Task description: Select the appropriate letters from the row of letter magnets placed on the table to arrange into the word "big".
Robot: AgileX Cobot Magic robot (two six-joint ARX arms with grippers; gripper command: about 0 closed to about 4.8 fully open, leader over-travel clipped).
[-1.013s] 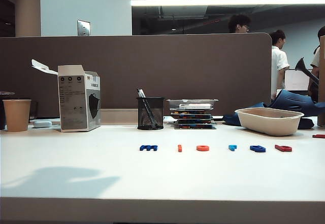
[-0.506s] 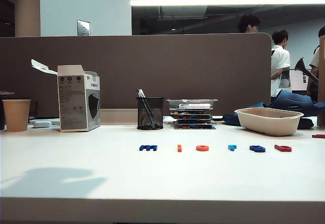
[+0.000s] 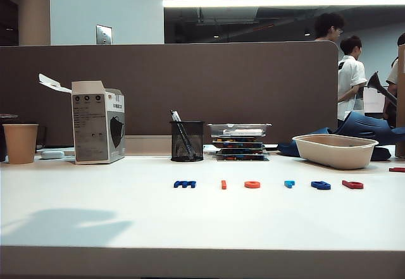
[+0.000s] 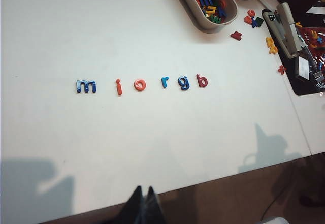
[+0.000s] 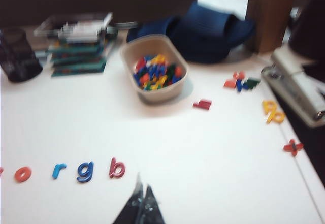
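Row m-i-o-r-g-b mid-worktop point(image 4: 152, 148), untouched. b point(image 4: 202, 81), i point(image 4: 119, 87), g point(image 4: 184, 83): light, stiff, thin, slippery; pinch across edges. Left hand point(image 4: 143, 203) and right hand point(image 5: 141, 201) pressed together, empty, above near edge.

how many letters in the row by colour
dark blue: 2, the m and the g
orange-red: 1, the i
orange: 1, the o
light blue: 1, the r
red: 1, the b
total: 6
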